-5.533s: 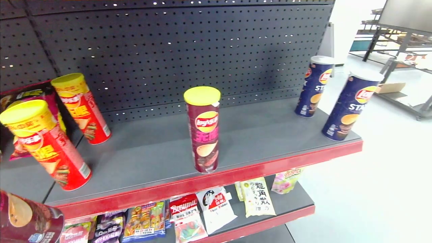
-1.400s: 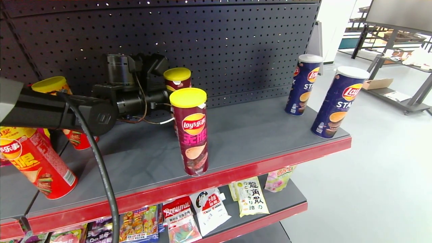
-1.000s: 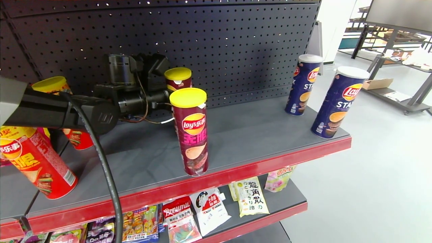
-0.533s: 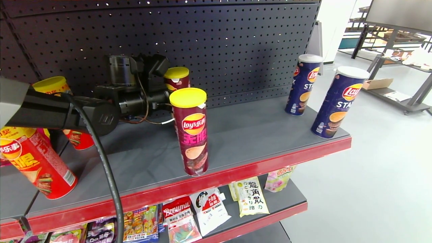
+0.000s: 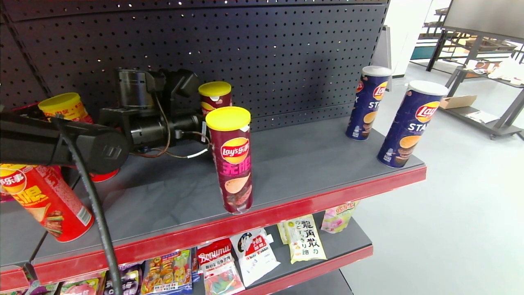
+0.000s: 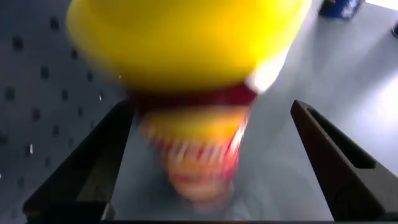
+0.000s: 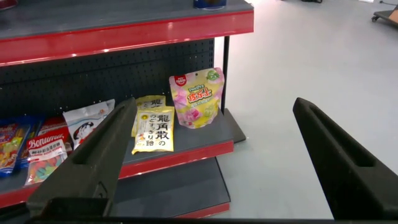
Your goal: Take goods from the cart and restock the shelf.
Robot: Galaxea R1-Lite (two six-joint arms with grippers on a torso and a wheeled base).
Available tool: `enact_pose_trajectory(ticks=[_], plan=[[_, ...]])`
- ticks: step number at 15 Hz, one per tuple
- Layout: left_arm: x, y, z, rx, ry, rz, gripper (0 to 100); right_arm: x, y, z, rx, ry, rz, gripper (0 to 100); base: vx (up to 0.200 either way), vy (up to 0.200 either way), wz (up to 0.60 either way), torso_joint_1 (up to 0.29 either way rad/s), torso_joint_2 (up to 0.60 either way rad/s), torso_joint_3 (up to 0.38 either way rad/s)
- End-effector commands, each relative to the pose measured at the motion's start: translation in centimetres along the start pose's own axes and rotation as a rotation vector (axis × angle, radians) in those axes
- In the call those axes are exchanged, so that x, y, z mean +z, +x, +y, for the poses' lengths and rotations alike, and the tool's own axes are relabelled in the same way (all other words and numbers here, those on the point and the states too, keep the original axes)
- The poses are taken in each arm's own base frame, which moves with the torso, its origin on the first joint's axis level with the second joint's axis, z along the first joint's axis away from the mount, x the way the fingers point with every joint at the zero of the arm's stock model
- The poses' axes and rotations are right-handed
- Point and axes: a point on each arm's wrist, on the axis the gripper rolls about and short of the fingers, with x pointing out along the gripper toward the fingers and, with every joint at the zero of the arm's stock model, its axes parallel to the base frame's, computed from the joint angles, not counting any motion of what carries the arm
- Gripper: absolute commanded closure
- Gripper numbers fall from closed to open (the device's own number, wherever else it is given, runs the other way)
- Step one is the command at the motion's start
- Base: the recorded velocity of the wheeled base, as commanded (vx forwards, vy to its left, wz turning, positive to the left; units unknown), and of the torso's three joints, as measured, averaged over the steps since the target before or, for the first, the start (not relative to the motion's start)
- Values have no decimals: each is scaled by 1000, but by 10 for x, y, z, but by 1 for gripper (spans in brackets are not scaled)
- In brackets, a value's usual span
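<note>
Head view: perforated back panel is rising behind the grey, red-edged shelf; left arm is lying out over the shelf's left part, toward the panel; two blue cans are standing at the right end; two red cans are standing at the left end; front maroon can, yellow-lidded, is standing upright at the front edge; rear maroon can is standing upright behind it, near the panel.
Left wrist view: left gripper is sitting with fingers spread either side of the rear maroon can; a clear gap is showing on one side, contact on the other cannot be told.
Right wrist view: right gripper is hanging with fingers spread wide; snack bags are lying on the lower shelf beyond.
</note>
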Motion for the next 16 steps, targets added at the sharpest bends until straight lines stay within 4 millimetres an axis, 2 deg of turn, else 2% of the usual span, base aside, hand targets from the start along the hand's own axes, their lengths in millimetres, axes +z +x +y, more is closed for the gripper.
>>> enact_pose_trajectory(ticks=[1, 4, 7, 8, 9, 10, 11, 12, 13, 15, 16], plan=[[7, -34, -4, 16, 2, -14, 0, 0, 0, 0, 0, 0, 2, 0, 0, 0, 0, 0, 0, 0], [6, -65, -8, 36, -1, -14, 0, 0, 0, 0, 0, 0, 2, 0, 0, 0, 0, 0, 0, 0], [7, -124, -23, 76, 5, -7, 0, 0, 0, 0, 0, 0, 2, 0, 0, 0, 0, 0, 0, 0], [4, -160, -27, 138, 3, 14, 0, 0, 0, 0, 0, 0, 2, 0, 0, 0, 0, 0, 0, 0], [2, -229, -52, 123, 14, 27, 0, 0, 0, 0, 0, 0, 2, 0, 0, 0, 0, 0, 0, 0], [-5, -275, -70, 116, 11, 24, 0, 0, 0, 0, 0, 0, 2, 0, 0, 0, 0, 0, 0, 0], [-13, -312, -85, 117, 15, -8, 0, 0, 0, 0, 0, 0, 2, 0, 0, 0, 0, 0, 0, 0], [-18, -330, -93, 119, 11, -33, 0, 0, 0, 0, 0, 0, 2, 0, 0, 0, 0, 0, 0, 0], [-30, -361, -107, 135, -19, -98, 0, 0, 0, 0, 0, 0, 2, 0, 0, 0, 0, 0, 0, 0], [-44, -381, -115, 190, -59, -154, 0, 0, 0, 0, 0, 0, 2, 0, 0, 0, 0, 0, 0, 0], [-63, -386, -118, 274, -76, -161, 0, 0, 0, 0, 0, 0, 2, 0, 0, 0, 0, 0, 0, 0]])
